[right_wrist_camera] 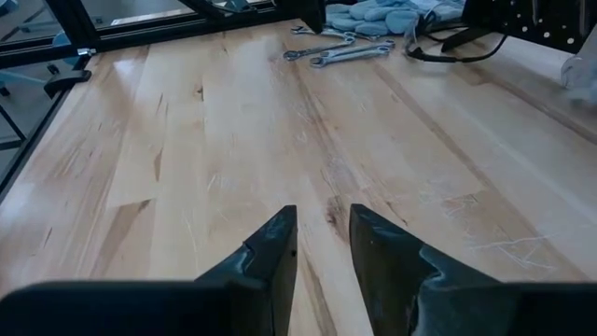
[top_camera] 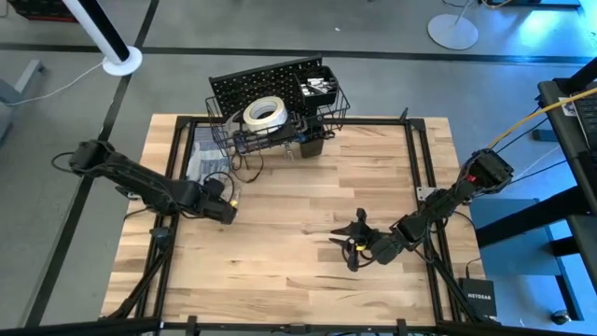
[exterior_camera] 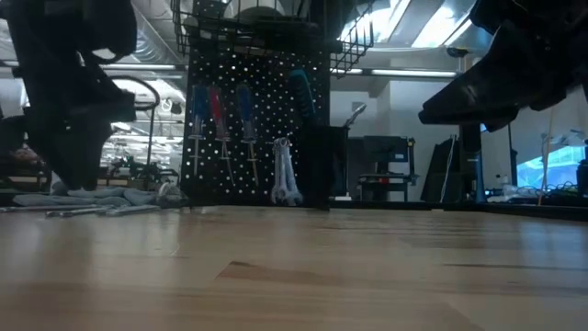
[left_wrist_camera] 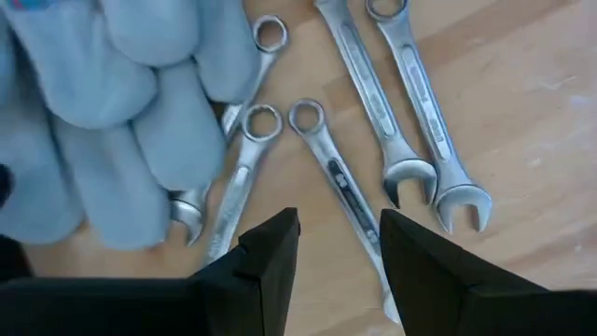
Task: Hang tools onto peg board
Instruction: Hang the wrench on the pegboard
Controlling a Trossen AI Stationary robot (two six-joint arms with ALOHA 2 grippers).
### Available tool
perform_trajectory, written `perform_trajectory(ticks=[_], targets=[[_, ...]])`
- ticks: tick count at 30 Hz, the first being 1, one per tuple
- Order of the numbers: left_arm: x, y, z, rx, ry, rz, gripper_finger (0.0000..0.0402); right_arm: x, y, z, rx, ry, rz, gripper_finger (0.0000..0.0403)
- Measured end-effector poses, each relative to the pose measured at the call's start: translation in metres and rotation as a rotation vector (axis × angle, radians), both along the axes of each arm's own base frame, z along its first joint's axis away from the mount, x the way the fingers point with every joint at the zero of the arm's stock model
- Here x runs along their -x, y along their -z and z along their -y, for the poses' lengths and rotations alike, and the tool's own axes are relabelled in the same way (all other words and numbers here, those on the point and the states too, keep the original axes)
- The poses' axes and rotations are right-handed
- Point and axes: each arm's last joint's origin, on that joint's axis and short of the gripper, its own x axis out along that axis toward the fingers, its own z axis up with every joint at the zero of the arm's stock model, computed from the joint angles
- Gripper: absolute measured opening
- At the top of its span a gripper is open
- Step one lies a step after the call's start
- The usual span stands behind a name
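the black upright perforated peg board stands at the far edge of the pale wooden table, with a black wire basket fixed to its upper part and a white tape roll lying at its top as seen from above. in the low view the board's face carries blue- and red-handled screwdrivers hung in a row, and a pair of silver metal wrenches hanging lower down beside a black square cup. the tools not yet hung lie on the table's left side near the board: several silver open-end and ring wrenches spread flat on the wood, some touching or partly tucked under the grey fabric gloves beside them. the left gripper hovers just above these wrenches, its two dark fingers parted with one slim wrench running on the wood into the gap between them, nothing clamped. the right gripper waits over bare wood at the table's right front, well apart from the tools, its fingers a narrow gap apart and holding nothing. in the right wrist view the loose wrenches and gloves show far off across the table.
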Motion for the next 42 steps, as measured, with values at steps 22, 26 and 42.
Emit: perform_trajectory(ticks=[22,26,42], targets=[[0.004,0.037,0.026,0.048,0.203,0.012,0.0055,0.000,0.000,0.000,0.002,-0.001,-0.003,0.0106],[0.009,0.037,0.039,0.063,0.230,0.028,0.0012,0.000,0.000,0.000,0.002,-0.001,-0.003,0.0106],[-0.013,0.035,0.098,0.167,0.661,0.392,0.0002,-0.010,-0.005,0.005,-0.028,-0.021,0.060,0.0106]])
